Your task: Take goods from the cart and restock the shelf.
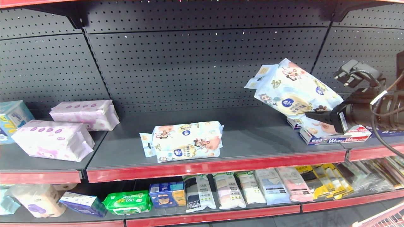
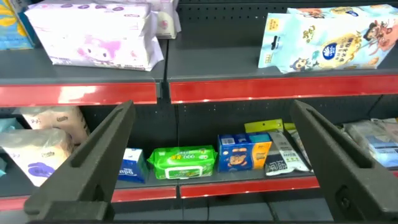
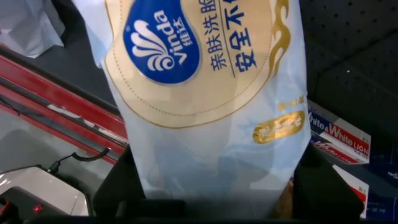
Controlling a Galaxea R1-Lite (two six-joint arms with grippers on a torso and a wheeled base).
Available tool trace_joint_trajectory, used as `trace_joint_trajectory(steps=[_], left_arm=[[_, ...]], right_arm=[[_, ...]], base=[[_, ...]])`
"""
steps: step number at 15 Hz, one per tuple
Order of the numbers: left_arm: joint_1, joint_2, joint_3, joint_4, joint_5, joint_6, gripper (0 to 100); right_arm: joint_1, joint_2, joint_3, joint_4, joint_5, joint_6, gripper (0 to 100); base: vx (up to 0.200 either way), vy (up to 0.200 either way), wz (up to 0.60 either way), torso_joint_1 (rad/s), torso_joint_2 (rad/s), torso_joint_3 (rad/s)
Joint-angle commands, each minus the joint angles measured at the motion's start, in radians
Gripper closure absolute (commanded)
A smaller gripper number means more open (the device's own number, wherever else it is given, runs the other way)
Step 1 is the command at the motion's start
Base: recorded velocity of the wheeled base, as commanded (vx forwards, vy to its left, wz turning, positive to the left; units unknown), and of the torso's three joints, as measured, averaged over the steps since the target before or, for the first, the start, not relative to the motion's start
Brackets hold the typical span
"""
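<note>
My right gripper [image 1: 326, 121] is shut on a pale blue cartoon-print tissue pack [image 1: 292, 91], holding it tilted in the air above the right end of the dark middle shelf [image 1: 252, 138]. The same held pack [image 3: 205, 93] hangs large between the fingers in the right wrist view. An identical pack [image 1: 184, 141] lies flat on the shelf's middle, near the front lip, and shows as a pack [image 2: 326, 37] in the left wrist view. My left gripper [image 2: 208, 155] stands open in front of the lower shelf, holding nothing.
Two pink tissue packs [image 1: 53, 138] [image 1: 86, 115] lie on the shelf's left, a blue pack [image 1: 11, 118] beyond them. Toothpaste boxes [image 1: 334, 137] lie under the held pack. The lower shelf [image 1: 214, 214] carries wipes, boxes and several bagged goods. A cart's rim [image 1: 383, 219] shows at bottom right.
</note>
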Motion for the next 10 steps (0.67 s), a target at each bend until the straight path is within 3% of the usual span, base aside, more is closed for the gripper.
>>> trace_joint_trajectory(steps=[1,6,10], left_arm=[[0.000,-0.002,0.004,0.000,0.000,0.003,0],[0.000,-0.002,0.004,0.000,0.000,0.001,0],[0.000,-0.002,0.004,0.000,0.000,0.003,0]], right_arm=[[0.000,-0.007,-0.018,-0.001,-0.001,-0.001,100],[-0.013,-0.013,-0.016,0.013,-0.001,-0.007,100],[-0.007,0.071,-0.087,0.064,0.012,-0.034,100]], base=[[0.000,0.000,0.00,0.000,0.00,0.000],[0.000,0.000,0.00,0.000,0.00,0.000],[0.000,0.000,0.00,0.000,0.00,0.000]])
